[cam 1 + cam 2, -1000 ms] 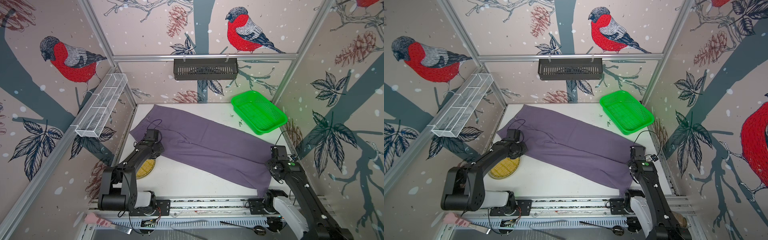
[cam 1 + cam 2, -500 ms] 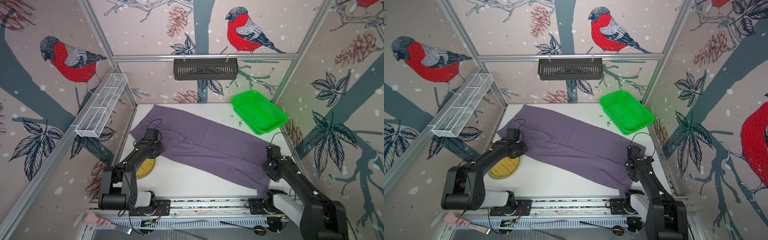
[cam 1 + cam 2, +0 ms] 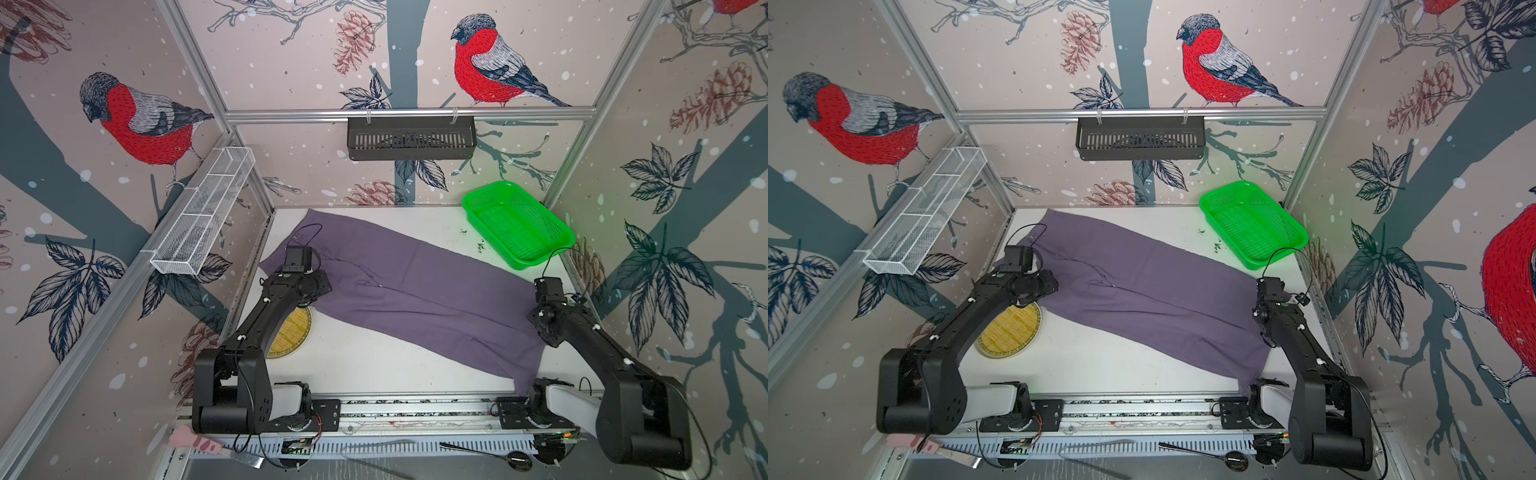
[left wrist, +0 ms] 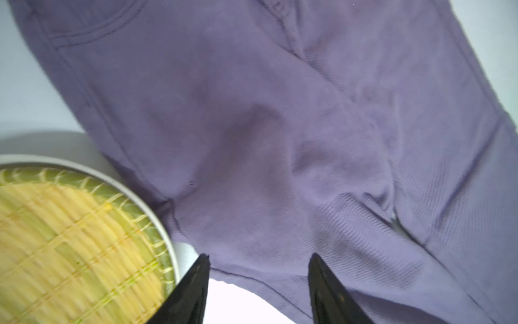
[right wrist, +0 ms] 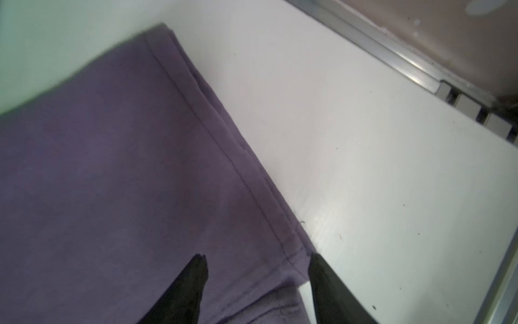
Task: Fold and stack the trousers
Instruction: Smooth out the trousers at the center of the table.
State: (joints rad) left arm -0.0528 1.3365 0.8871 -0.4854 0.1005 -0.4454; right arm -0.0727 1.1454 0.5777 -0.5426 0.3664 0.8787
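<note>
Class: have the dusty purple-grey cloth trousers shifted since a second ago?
No. The trousers keep the same outline against the green plastic basket and round yellow woven tray.

The trousers (image 3: 415, 291) are showing a plain dusty purple, with fine ribbing in the left wrist view. The table (image 3: 374, 361) is looking white. The basket (image 3: 528, 262) is glowing bright green, the woven plate (image 3: 291, 338) is showing yellow with a pale rim, and the walls (image 3: 291, 62) are carrying red-breasted birds, pine cones and dark leaves on beige-pink.
</note>
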